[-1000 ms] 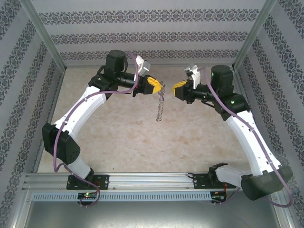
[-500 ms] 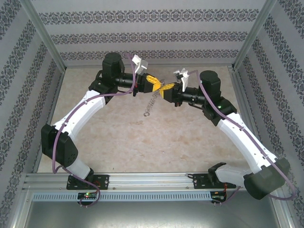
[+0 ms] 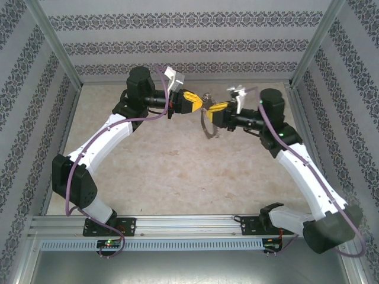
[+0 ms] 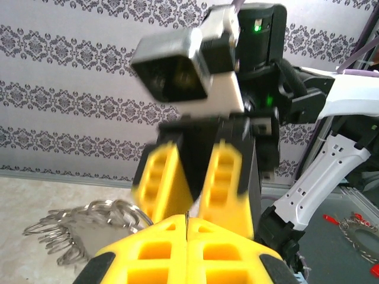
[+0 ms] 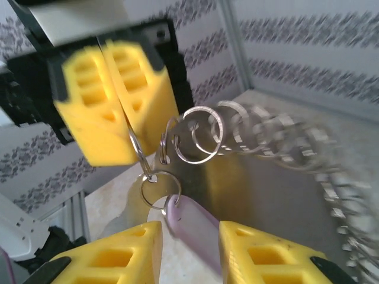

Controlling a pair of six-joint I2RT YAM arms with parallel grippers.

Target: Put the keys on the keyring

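Top external: left gripper (image 3: 200, 105) clamped shut on keyring (image 3: 206, 125), which dangles mid-air above surface (image 3: 177, 171). Right wrist — right gripper (image 5: 189, 242) parted, purple tag (image 5: 190, 225) in gap.

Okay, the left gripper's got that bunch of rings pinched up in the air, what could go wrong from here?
The left gripper pinches the keyring, a flat shiny metal plate fringed with small silvery metal loops, by one fine wire at its fingertips; a tug could slip it free onto the table. The right gripper, jaws apart, brackets a translucent lilac plastic tag, so closing may grab the tag instead of a loop.
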